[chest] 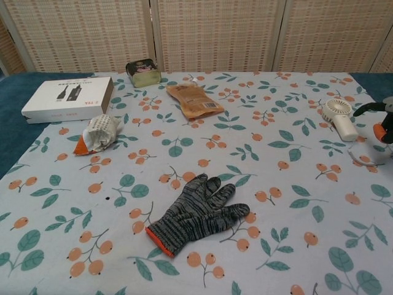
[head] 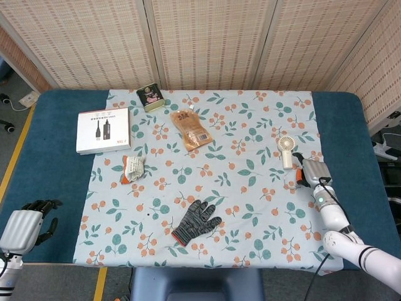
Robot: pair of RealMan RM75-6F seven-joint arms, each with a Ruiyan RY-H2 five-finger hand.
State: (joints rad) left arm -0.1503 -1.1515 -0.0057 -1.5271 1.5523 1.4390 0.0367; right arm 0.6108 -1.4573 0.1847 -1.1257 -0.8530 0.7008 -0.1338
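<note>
My right hand hovers over the right side of the flowered tablecloth, just right of a small white handheld fan. Its dark fingers are spread and hold nothing. In the chest view the right hand shows only at the right edge, next to the fan. My left hand hangs off the table's front left corner over the blue surface, fingers apart and empty. A grey knitted glove lies near the front middle, far from both hands.
At the back left lie a white product box and a small tin. An orange snack pouch sits at the back centre. A crumpled white and orange wrapper lies left of centre. A thin white cord lies below the fan.
</note>
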